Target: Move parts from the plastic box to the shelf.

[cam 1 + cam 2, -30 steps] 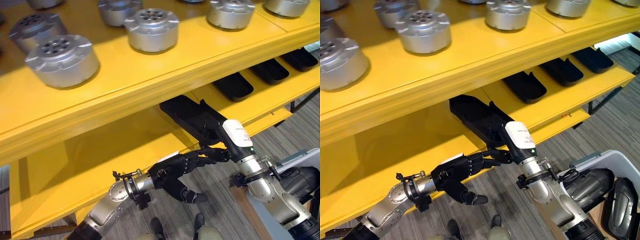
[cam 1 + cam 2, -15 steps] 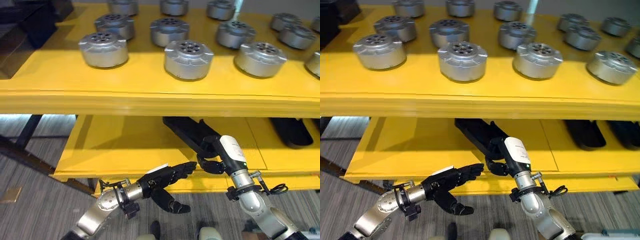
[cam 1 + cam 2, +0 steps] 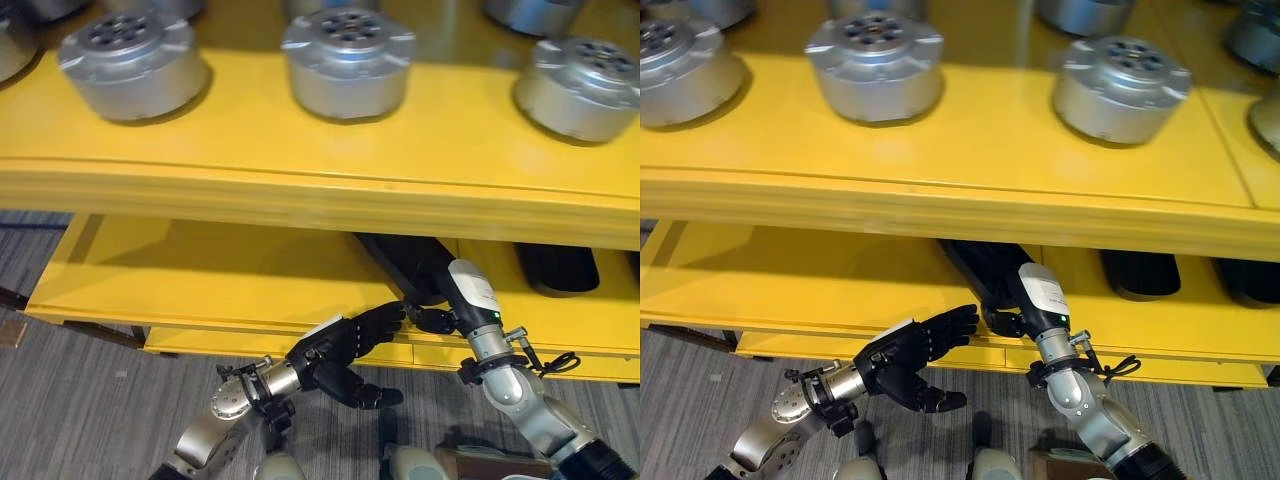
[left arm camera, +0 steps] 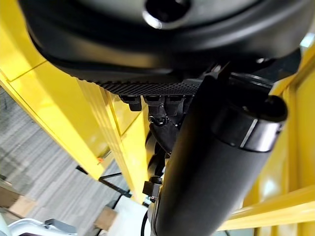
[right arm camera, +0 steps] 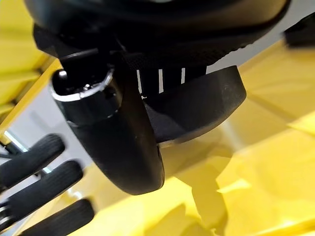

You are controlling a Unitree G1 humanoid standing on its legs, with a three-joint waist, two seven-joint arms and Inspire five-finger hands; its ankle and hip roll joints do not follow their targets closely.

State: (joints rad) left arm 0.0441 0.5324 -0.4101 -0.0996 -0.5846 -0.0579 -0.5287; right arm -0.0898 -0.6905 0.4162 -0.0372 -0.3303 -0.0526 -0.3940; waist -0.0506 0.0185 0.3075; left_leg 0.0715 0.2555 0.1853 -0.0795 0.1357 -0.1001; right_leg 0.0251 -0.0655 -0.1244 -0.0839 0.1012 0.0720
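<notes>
While the black part is held above the lower level of the yellow shelf, the right hand curls round its near end at the shelf's front edge, thumb under it. Just beside this hand, the left hand reaches toward the same end with fingers straight and thumb hanging apart. Above both hands, silver round parts stand in a row on the upper level.
</notes>
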